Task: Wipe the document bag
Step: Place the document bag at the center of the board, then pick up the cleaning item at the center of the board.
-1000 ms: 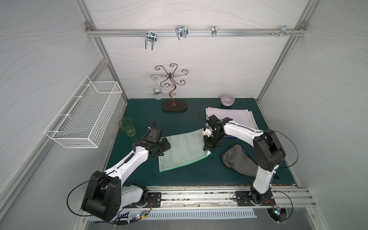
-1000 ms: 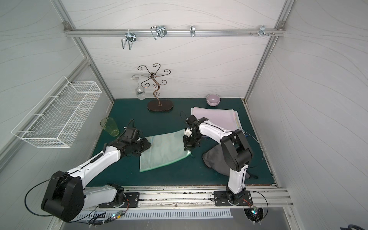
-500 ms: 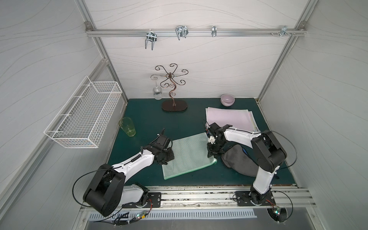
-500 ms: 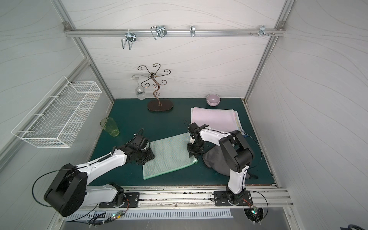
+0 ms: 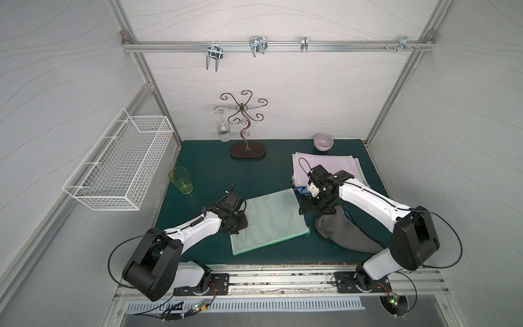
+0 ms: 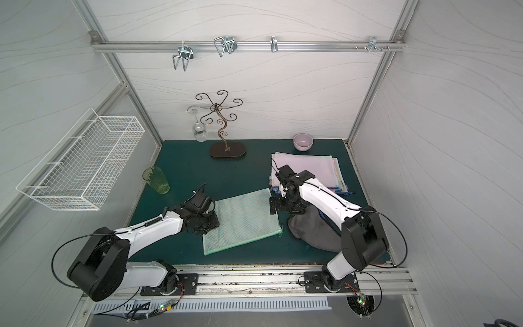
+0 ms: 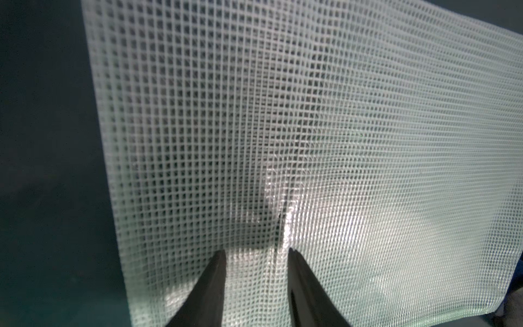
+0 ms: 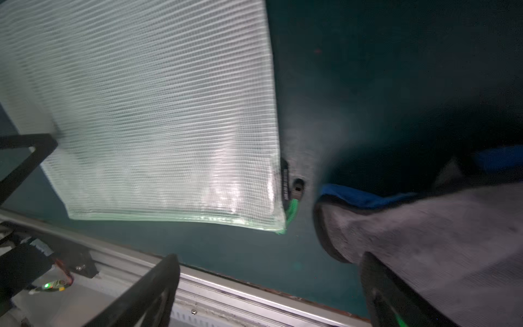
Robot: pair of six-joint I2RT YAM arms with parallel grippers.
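Note:
The document bag [image 5: 268, 220] [image 6: 243, 220], a pale green mesh pouch with a green zip pull [image 8: 291, 209], lies flat on the dark green mat in both top views. My left gripper [image 5: 242, 223] [image 7: 256, 253] rests on the bag's left edge. Its fingertips [image 7: 220, 260] stand a little apart, with mesh showing between them. My right gripper [image 5: 307, 208] [image 8: 270, 256] hangs wide open just off the bag's right edge, holding nothing. A grey cloth [image 5: 345, 229] [image 8: 424, 240] with a blue side lies crumpled beside it, under the right arm.
A stack of pink folders [image 5: 325, 164] and a purple bowl [image 5: 323, 141] sit behind the right arm. A green glass [image 5: 181, 179] stands at the left. A curly metal stand [image 5: 246, 124] with a hanging wine glass [image 5: 223, 133] is at the back. A wire basket [image 5: 119, 164] hangs on the left wall.
Both grippers carried the bag toward the front of the mat. The right gripper, shut on the bag's right edge before, has let go and opened wide. The left jaws have narrowed slightly.

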